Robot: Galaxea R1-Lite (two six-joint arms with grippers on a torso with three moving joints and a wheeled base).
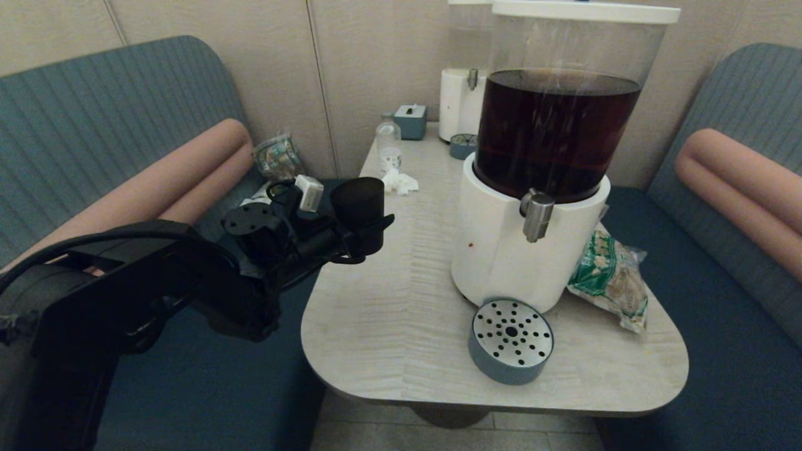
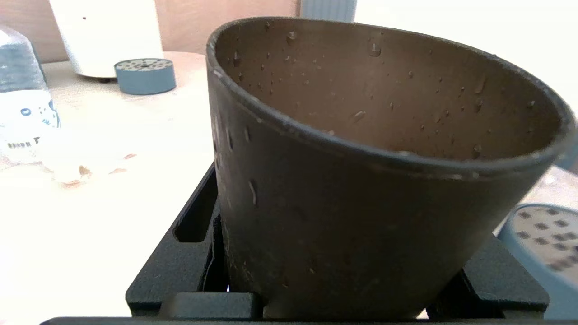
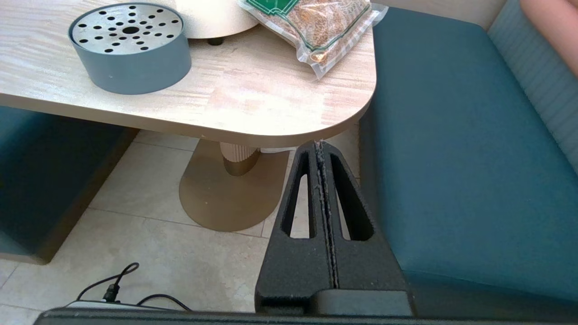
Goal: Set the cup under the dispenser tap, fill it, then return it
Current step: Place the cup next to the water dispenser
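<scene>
The dark tumbler cup [image 1: 357,200] is held upright above the table's left edge, with my left gripper [image 1: 366,235] shut on its lower part. In the left wrist view the cup [image 2: 361,203] fills the frame, empty, with droplets on its inner wall, and a black finger [image 2: 180,253] shows on each side of it. The steel dispenser tap [image 1: 537,215] juts from the white base [image 1: 501,250] under the tank of dark brown drink, well to the right of the cup. My right gripper [image 3: 321,149] hangs shut below the table's near right corner, out of the head view.
A round grey drip tray [image 1: 510,340] with a perforated steel top sits in front of the dispenser. A bag of grain [image 1: 611,279] lies to its right. Behind stand a clear bottle [image 1: 388,147], crumpled tissue [image 1: 401,183], a tissue box [image 1: 411,120] and a second white dispenser [image 1: 460,94].
</scene>
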